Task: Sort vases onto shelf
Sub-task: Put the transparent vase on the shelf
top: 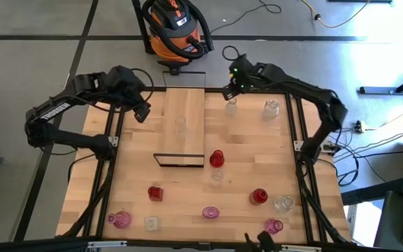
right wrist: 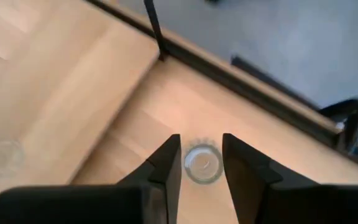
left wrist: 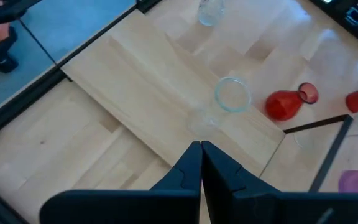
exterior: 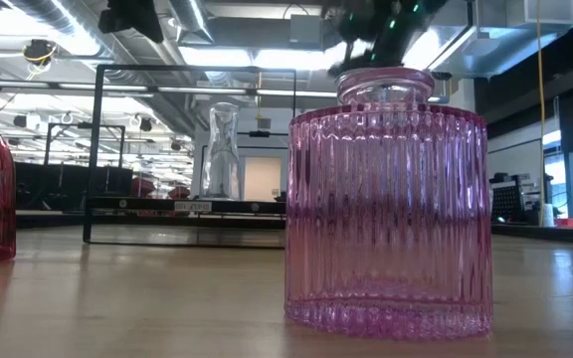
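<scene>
The shelf (top: 185,105) is a light-wood plank with a thin black frame, lying in the table's far middle. One clear vase (top: 180,126) stands upright on it, and it also shows in the left wrist view (left wrist: 232,96) and the low view (exterior: 222,149). My right gripper (right wrist: 202,158) is open, pointing down, with its fingers well above the mouth of a small clear vase (right wrist: 202,163) that stands on the table just right of the shelf's far end (top: 231,105). My left gripper (left wrist: 201,149) is shut and hovers at the shelf's left edge (top: 143,112), holding nothing. My right gripper comes from above with its fingers still above the clear vase's rim (right wrist: 194,176). The vase stands upright on the table. The fingers do not touch the glass yet.
Another clear vase (top: 271,108) stands at the far right. A red vase (top: 217,158) and a clear one (top: 217,175) sit by the shelf's near end. Red (top: 155,192), (top: 259,196), pink (top: 120,219), (top: 210,211), (top: 273,225) and clear (top: 283,203), (top: 151,222) vases stand along the near side.
</scene>
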### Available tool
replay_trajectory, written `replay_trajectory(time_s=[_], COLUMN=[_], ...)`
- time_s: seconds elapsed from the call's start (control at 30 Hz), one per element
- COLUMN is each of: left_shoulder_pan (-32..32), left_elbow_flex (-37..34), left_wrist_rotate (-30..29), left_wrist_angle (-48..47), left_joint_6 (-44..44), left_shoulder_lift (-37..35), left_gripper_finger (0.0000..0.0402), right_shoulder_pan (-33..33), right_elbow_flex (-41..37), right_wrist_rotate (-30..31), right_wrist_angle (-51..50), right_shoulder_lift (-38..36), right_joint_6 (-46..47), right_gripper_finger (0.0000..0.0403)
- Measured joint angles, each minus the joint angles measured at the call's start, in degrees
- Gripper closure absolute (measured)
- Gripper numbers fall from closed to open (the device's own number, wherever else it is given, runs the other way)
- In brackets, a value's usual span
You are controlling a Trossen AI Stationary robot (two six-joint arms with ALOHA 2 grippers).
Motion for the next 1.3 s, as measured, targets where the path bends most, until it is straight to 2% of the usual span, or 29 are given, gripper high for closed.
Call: replay_trajectory(time_s=[0.17, 0.37, 0.67, 0.93, 1.13, 1.2, 1.3], left_shoulder_pan=[-0.8, -1.0, -1.0, -1.0, -1.0, -1.0, -1.0], left_elbow_flex=[0.0, 0.0, 0.0, 0.0, 0.0, 0.0, 0.0], left_wrist_rotate=[-0.5, -0.4, -1.3, -1.3, -1.3, -1.3, -1.3], left_wrist_angle=[0.0, 0.0, 0.0, 0.0, 0.0, 0.0, 0.0], left_joint_6=[0.0, 0.0, 0.4, 1.5, 1.5, 1.5, 1.5], left_shoulder_lift=[0.0, 0.0, 0.0, 0.0, 0.0, 0.0, 0.0], left_gripper_finger=[0.0401, 0.0401, 0.0401, 0.0401, 0.0401, 0.0401, 0.0401], right_shoulder_pan=[-2.4, -3.7, -3.7, -3.6, -3.6, -3.6, -3.6], right_elbow_flex=[0.0, 0.0, 0.0, 0.0, 0.0, 0.0, 0.0], right_wrist_rotate=[-2.4, -5.7, -4.5, -4.9, -8.5, -8.9, -9.6], right_wrist_angle=[-1.2, -4.0, -5.1, -6.0, -6.2, -6.3, -7.2], right_shoulder_lift=[4.0, 5.4, 6.0, 9.5, 11.9, 11.9, 11.6], right_joint_6=[0.2, 1.6, 1.5, 1.8, 0.8, -0.7, -2.1], right_gripper_finger=[0.0317, 0.0319, 0.0320, 0.0320, 0.0321, 0.0331, 0.0375])
